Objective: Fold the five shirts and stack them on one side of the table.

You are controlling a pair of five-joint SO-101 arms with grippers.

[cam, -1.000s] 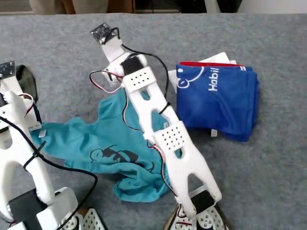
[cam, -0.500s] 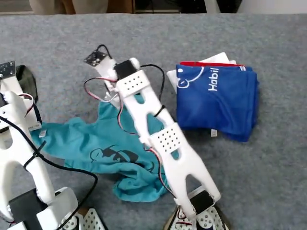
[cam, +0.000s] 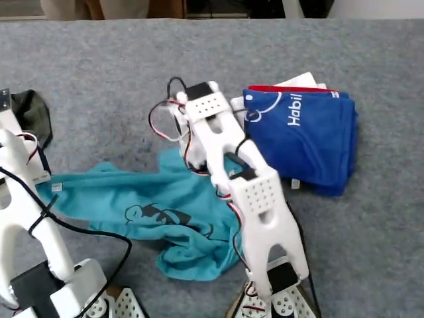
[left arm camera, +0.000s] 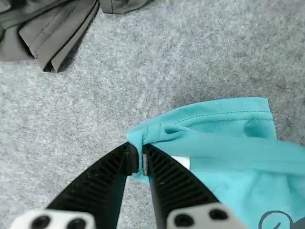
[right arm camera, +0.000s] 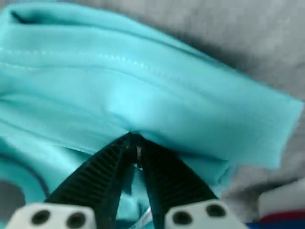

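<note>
In the high view the white right arm hides part of the teal shirt (cam: 132, 199), which lies crumpled in the lower middle of the bench (cam: 99, 59), and the left arm covers part of a dark shirt (cam: 36, 119) at the left edge. The left end effector (left arm camera: 139, 161) is pinched tight on a bunched corner of the teal shirt, and the right end effector (right arm camera: 137, 151) on a fold of it. The folded blue shirt (cam: 311, 146) tops a pile at the right, and grey bench shows wide across the top.
</note>
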